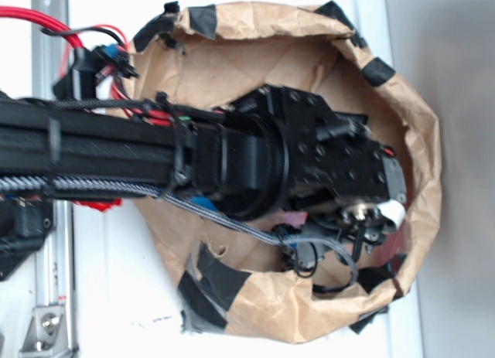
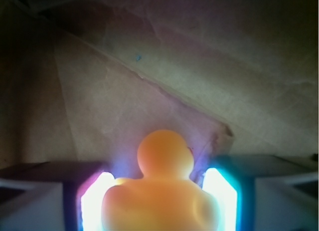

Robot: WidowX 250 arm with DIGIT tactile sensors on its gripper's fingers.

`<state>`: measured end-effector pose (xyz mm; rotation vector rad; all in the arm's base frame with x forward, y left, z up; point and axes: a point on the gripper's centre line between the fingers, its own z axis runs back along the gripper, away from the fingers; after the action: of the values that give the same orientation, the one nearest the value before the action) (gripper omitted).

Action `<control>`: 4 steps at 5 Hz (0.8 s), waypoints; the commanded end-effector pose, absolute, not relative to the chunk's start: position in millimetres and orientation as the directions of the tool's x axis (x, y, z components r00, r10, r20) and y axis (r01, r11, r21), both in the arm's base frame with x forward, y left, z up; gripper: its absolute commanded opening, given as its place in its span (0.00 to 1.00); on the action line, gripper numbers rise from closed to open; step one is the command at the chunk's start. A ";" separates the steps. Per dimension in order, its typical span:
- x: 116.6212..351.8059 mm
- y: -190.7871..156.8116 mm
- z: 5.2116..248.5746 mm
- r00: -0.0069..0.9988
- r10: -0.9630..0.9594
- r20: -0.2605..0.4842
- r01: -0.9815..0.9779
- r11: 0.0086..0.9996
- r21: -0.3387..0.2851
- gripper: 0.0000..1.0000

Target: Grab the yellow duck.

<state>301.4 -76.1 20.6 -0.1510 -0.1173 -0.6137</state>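
In the wrist view the yellow duck fills the lower middle, its round head away from the camera and its back toward me. My gripper is shut on the yellow duck: the glowing left pad and right pad press against both sides of its body. Behind it lies creased brown paper. In the exterior view the black arm reaches into a brown paper bag. There the duck is hidden, and the gripper's fingers are out of sight beneath the wrist housing.
The bag's rim, patched with black tape, forms a wide opening around the wrist. A bit of a blue thing and a pink thing peek out under the arm. Red cables and a metal rail are at the left.
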 end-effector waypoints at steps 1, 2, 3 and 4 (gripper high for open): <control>286.8 -69.6 118.8 0.905 -0.342 0.252 0.347 0.938 0.026 0.00; 285.9 -75.7 168.5 0.942 -0.265 0.207 0.259 0.964 0.056 0.00; 286.2 -78.4 200.5 0.960 -0.187 0.207 0.176 0.982 0.070 0.00; 282.3 -68.9 199.5 0.971 -0.139 0.196 0.133 0.990 0.044 0.00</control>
<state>283.5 -61.1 183.9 0.0323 -0.1456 -0.1594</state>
